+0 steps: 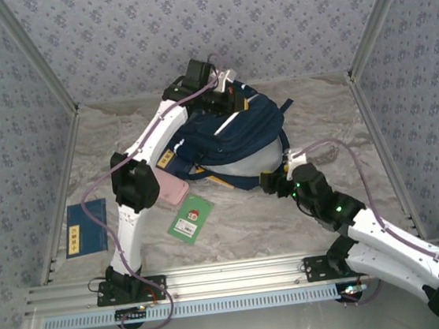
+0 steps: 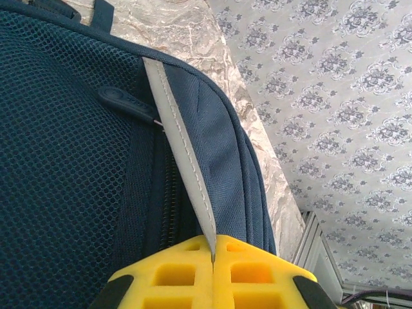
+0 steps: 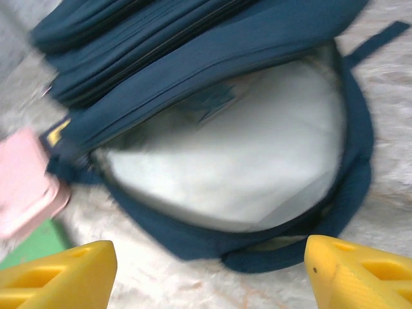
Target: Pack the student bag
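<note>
The student bag point(image 1: 235, 127), navy with a pale lining, lies at the back middle of the table. Its main mouth gapes toward me. My left gripper point(image 1: 226, 92) is over the bag's far top. In the left wrist view that gripper point(image 2: 213, 250) is shut on the bag's white stripe trim point(image 2: 182, 147), which runs taut across the navy fabric point(image 2: 71, 141). My right gripper point(image 1: 274, 180) sits at the bag's near rim. In the right wrist view it point(image 3: 209, 277) is open, its yellow fingers point(image 3: 61, 277) wide apart before the open mouth and white lining point(image 3: 238, 154).
A pink case point(image 1: 171, 188) lies against the bag's left side, also seen as the pink case point(image 3: 22, 183). A green card point(image 1: 191, 218) rests in front of it, and a blue book point(image 1: 86, 227) lies at the left. Patterned walls ring the marble tabletop point(image 1: 242, 225).
</note>
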Robot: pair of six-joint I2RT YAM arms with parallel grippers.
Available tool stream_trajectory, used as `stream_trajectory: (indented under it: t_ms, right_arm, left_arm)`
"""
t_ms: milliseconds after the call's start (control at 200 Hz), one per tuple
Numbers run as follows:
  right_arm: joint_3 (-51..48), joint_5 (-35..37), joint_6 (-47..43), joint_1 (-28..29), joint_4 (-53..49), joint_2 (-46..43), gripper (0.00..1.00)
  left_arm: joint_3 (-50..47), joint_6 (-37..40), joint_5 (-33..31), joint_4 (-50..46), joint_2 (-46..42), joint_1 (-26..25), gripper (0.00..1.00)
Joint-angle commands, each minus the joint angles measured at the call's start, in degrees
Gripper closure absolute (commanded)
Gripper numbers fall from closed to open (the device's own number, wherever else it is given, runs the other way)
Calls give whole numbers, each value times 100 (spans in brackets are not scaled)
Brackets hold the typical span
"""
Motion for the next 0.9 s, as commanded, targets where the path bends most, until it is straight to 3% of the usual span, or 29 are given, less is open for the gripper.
stream_trajectory:
  t_ms: [0,70,225,350,495,610,754,894]
  right_arm:
    - [-59,148,-887,686,510,204,20]
    - [97,138,-1196,1027,668,541,17]
    - [562,-93,-1369,1191,880,1251,14]
    - [1097,-228,-1433,1219,700,1820,13]
    - [1783,-646,-1257,1206,303,2464,13]
    - [2330,-1349,-1149,1210,58,3149,16]
    - [2480,-2031,-367,1240,390,3834,23]
    - [2484,-2524,531,1217,403,4391,27]
  left_arm:
    - [197,122,158,120,23,1,100]
    - [161,121,108,143,50,41,100]
    - [136,100,101,-14,174,89,63]
    - [-841,31,-248,428,-543,171,51]
    - [-2710,-280,-1120,1131,-2050,571,49]
    - [-4964,-1041,-1972,2118,-3533,988,47]
    - [-7291,-1873,-2753,2835,-4934,1222,46]
    - [-8852,-2211,-3259,3180,-5700,1226,46]
